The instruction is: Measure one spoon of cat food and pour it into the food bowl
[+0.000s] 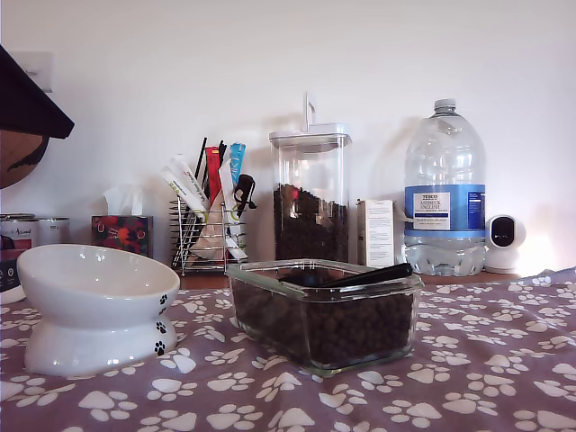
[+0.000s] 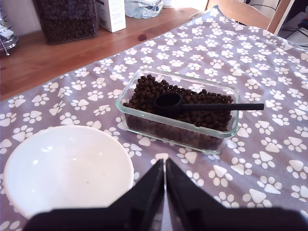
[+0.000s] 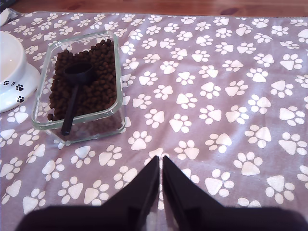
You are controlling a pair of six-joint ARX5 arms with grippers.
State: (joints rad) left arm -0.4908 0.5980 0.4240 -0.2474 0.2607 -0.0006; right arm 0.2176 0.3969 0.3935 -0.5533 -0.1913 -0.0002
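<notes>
On the cat food [image 2: 192, 103], the spoon [image 2: 202, 105], apart from my first tool [image 2: 165, 180]

Black spoon [image 2: 168, 102], purple paw-print cloth [image 2: 269, 72]

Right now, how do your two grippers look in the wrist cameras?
My first gripper and my second gripper look alike: matte black, each with two flat jaws tapering to a point. No markings or cables are visible on them. The exterior view shows only one of them.
</notes>
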